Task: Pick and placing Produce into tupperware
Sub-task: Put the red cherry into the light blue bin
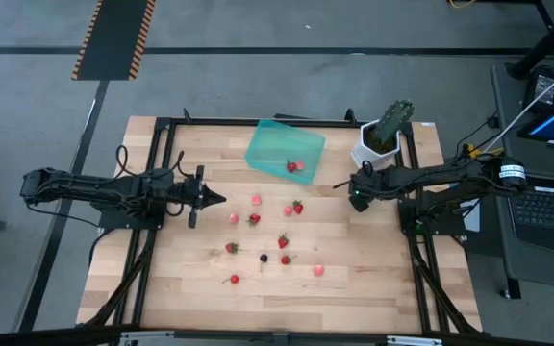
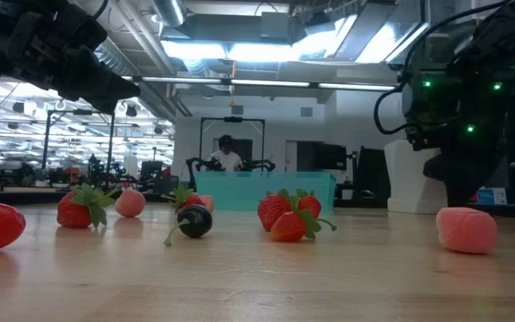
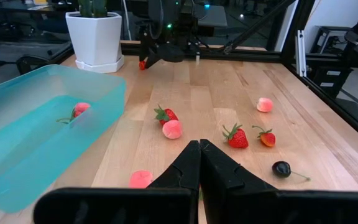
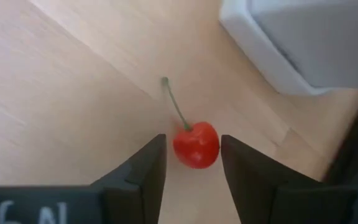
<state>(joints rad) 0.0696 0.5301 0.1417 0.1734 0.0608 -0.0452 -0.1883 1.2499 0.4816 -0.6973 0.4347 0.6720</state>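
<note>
The teal tupperware (image 1: 275, 142) lies at the table's far middle with a red and a pink berry (image 1: 295, 166) inside; it also shows in the left wrist view (image 3: 23, 143). Several strawberries, pink pieces and one dark cherry (image 1: 264, 258) lie scattered on the wood (image 3: 237, 137). My right gripper (image 1: 354, 188) is open beside the white pot, its fingers on either side of a red cherry (image 4: 196, 144) with a green stem that lies on the table; a thin gap shows at one finger. My left gripper (image 1: 217, 199) is shut and empty, left of the berries (image 3: 199, 155).
A green plant in a white pot (image 1: 378, 146) stands at the far right corner, close to my right gripper. A black frame rail (image 1: 287, 122) runs along the table's edges. A person (image 2: 228, 154) sits far off in the room behind.
</note>
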